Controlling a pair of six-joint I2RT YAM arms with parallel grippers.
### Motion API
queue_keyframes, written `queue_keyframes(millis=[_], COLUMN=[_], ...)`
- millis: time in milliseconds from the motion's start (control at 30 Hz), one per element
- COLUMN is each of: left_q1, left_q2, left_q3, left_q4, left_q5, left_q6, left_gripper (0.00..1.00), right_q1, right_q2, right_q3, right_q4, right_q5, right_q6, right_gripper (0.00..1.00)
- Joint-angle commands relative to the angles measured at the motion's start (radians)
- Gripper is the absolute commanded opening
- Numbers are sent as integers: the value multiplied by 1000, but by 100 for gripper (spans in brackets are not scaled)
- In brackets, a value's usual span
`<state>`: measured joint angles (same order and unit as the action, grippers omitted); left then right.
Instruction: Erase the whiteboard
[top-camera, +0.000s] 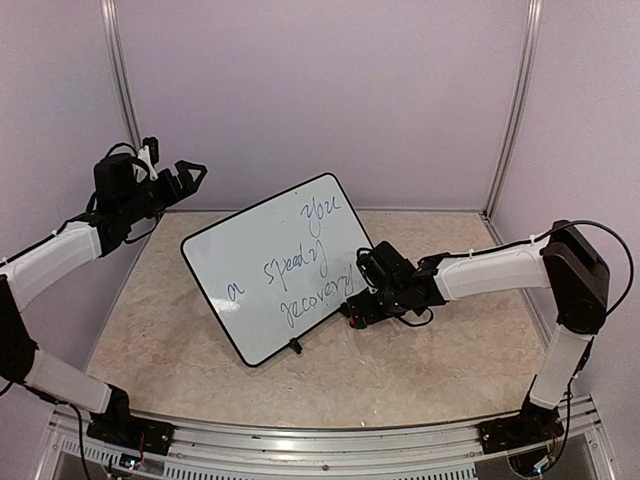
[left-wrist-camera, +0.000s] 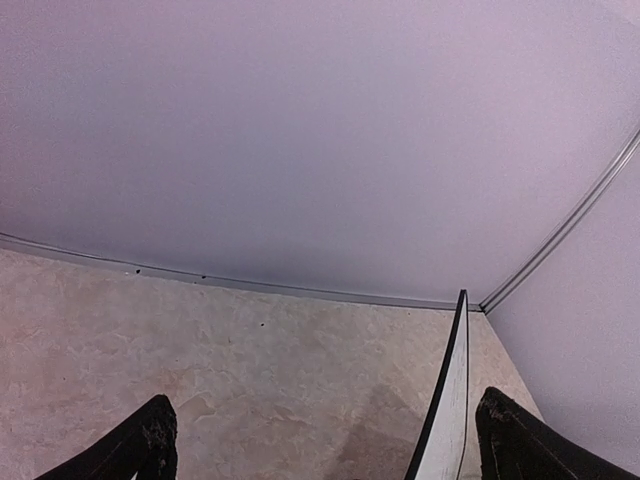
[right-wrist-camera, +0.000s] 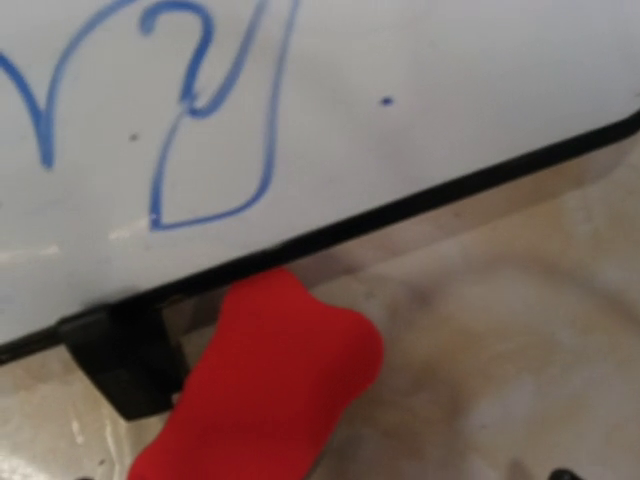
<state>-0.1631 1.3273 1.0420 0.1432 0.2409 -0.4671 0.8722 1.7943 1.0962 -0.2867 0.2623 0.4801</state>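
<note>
The whiteboard (top-camera: 275, 265) stands tilted on the table, with blue handwriting across its face. My right gripper (top-camera: 362, 305) is low at the board's lower right edge and is open around a red eraser (right-wrist-camera: 265, 390). The eraser's tip sits just under the board's black rim (right-wrist-camera: 400, 205), beside a black foot (right-wrist-camera: 120, 360); my fingertips just show on either side of it. A red speck of the eraser (top-camera: 357, 322) shows in the top view. My left gripper (top-camera: 190, 175) is open and empty, raised to the upper left of the board. The board's edge (left-wrist-camera: 450, 420) shows between its fingers (left-wrist-camera: 150, 445).
Pale enclosure walls close in the back and both sides, with metal corner posts (top-camera: 512, 110). The marbled tabletop (top-camera: 430, 370) runs to a metal rail (top-camera: 320, 455) at the near edge. Another board foot (top-camera: 294, 346) rests on the table.
</note>
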Motion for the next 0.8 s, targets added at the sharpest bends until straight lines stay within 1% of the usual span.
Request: queue_keyframes(millis=[0, 300, 567, 700, 767], left_q1=[7, 13, 13, 13, 13], left_q2=[-9, -7, -7, -7, -7], left_q3=[-15, -22, -27, -28, -28], left_q4=[36, 44, 51, 52, 52], left_q5=[22, 27, 35, 36, 39], left_q6=[-7, -13, -19, -19, -19], left_gripper=[99, 99, 99, 99, 99], right_q1=[15, 22, 10, -16, -22], right_q2=[46, 106, 21, 21, 15], right_q3=[2, 19, -29, -25, -19], right_q4=[16, -37, -79, -95, -87], right_q5=[-23, 62, 161, 171, 141], right_q6=[17, 41, 55, 48, 28], right_gripper=[95, 96, 94, 94, 92])
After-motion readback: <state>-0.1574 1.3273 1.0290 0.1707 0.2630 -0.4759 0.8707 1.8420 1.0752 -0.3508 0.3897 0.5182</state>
